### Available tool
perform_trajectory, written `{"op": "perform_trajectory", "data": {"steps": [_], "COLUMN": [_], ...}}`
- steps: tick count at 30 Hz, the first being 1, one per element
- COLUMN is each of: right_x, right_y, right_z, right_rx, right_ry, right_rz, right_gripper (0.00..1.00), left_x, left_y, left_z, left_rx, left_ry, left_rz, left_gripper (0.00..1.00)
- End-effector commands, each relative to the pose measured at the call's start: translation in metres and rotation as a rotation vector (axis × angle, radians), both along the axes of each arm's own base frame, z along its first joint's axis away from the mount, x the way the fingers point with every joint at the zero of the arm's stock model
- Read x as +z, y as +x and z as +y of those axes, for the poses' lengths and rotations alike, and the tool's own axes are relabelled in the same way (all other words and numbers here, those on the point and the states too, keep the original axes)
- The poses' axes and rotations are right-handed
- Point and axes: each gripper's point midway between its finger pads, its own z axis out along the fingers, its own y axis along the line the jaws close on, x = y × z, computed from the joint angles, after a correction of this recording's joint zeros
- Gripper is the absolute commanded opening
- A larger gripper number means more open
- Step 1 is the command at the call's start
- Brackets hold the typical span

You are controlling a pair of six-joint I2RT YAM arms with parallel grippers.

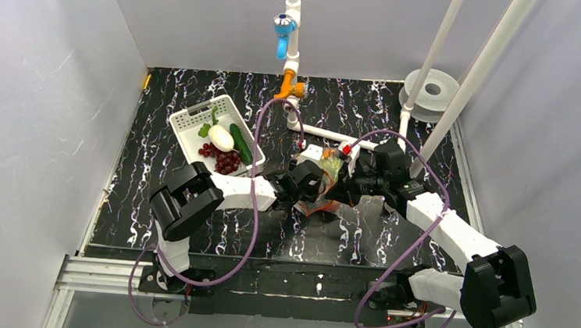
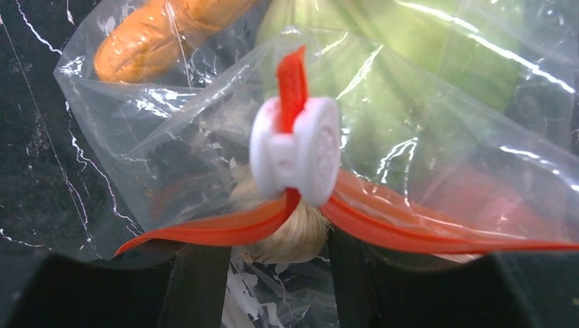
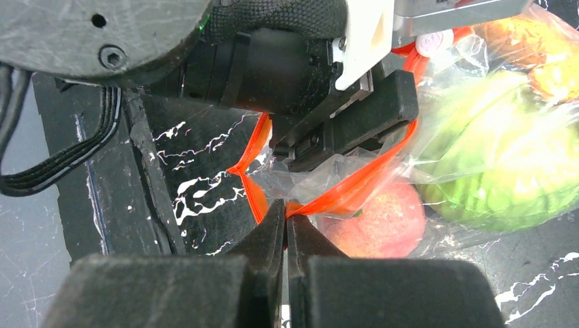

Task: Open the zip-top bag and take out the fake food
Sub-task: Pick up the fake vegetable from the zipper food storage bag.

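Bag [image 3: 478, 82]: clear, mid-table [image 1: 151, 200] between both grippers; inside, green round vegetable [image 3: 498, 164], peach [image 3: 382, 222], orange piece [image 2: 157, 34], pale lumpy piece [image 2: 293, 236].
Basket [image 1: 189, 117]: white, farther back on the left; inside, white egg-shaped piece [image 1: 221, 137], cucumber [image 1: 240, 144], grape bunch [image 1: 223, 159].
Right gripper [image 3: 287, 208]: closed tight, pinching the orange-red zip strip [image 2: 410, 229].
Left gripper [image 2: 273, 246]: fingers apart, white slider [image 2: 300, 147] just beyond the gap.
Count: two containers; four pieces bagged, three in basket, one of each.
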Motion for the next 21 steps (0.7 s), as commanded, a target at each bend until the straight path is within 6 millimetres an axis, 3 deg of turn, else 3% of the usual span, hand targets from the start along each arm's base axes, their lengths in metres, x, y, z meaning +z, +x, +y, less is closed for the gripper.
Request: {"op": "perform_trajectory", "data": {"steps": [1,9,16,21], "right_x": [0.001,0.001,0.000,-0.001], "right_y": [-0.003,-0.001,0.000,0.000], "right_z": [0.003,0.002,0.001,0.001], "right_rx": [0.027,0.020,0.017,0.015], "right_ry": [0.013,0.004,-0.002,-0.005], "right_rz": [-0.007,-0.014,-0.016,-0.013], "right_gripper": [0.01,0.01,0.01,0.01], "left_x": [0.021,0.078,0.085,0.091], "left_y": [0.002,-0.029,-0.052,-0.069], "left_z": [0.010,0.012,0.014,0.012], "left_rx": [0.005,-0.097,-0.126,-0.177], "left_ry": [0.003,-0.180,-0.371,-0.498], "left_rz": [-0.038,-0.035,0.086,0.163], "left_gripper": [0.20,0.12,0.00,0.00]}}
